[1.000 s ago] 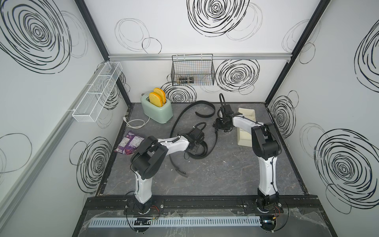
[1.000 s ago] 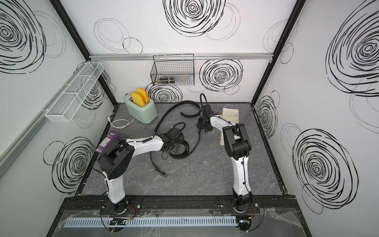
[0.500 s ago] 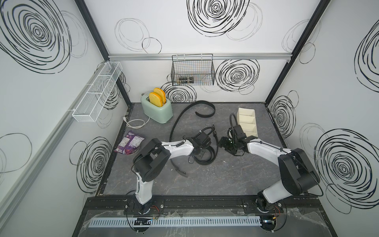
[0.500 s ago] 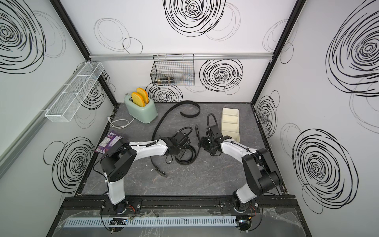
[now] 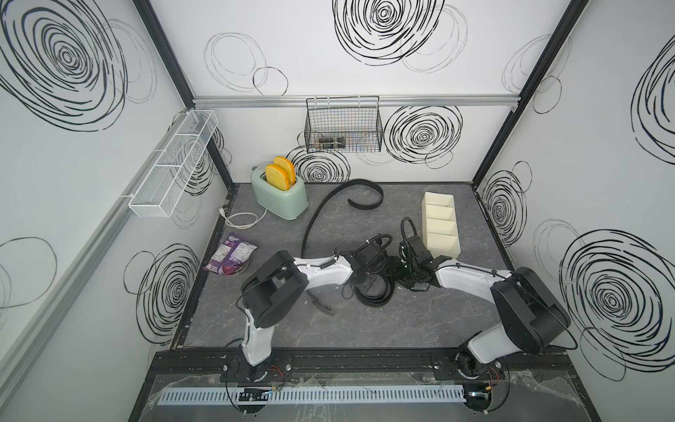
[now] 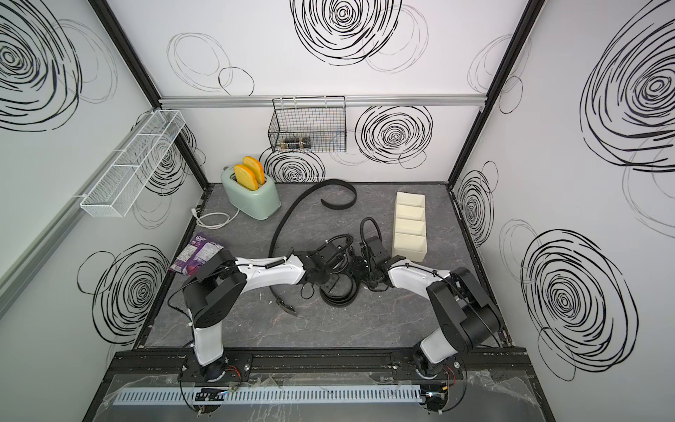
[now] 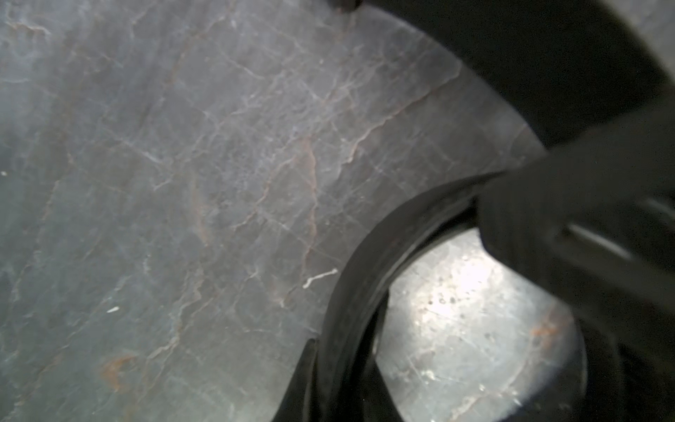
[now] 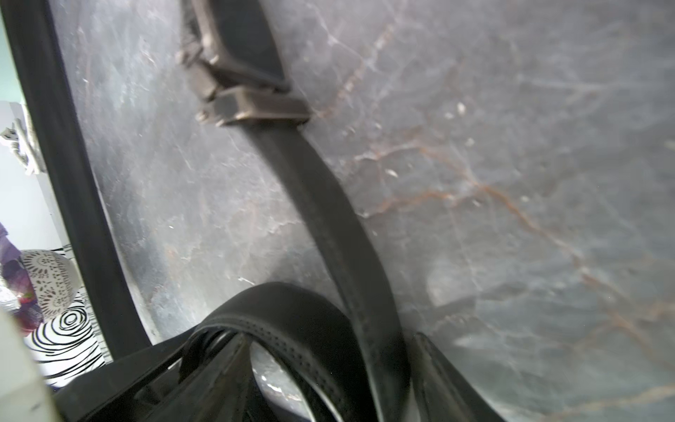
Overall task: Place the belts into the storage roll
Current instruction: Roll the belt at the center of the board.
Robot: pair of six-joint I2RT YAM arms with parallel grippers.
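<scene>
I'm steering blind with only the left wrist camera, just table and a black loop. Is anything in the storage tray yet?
Observer: No. All four compartments of the cream storage tray look empty.
Operator: Anything lying loose?
Observer: The uncoiled belt lies stretched across the table, its far end curled between toaster and tray.
Operator: And the other arm?
Observer: The right gripper is open, fingers either side of the coiled belt.

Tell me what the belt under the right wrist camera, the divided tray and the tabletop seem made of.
Belt: likely leather or faux leather, matte black; it bends in smooth curves and shows stitching along its edge.
Its buckle: dull dark metal, probably.
Divided tray: cream plastic, rigid thin walls, slight sheen.
Tabletop: grey marble-look surface with veins; stone or printed laminate, cannot tell.
</scene>
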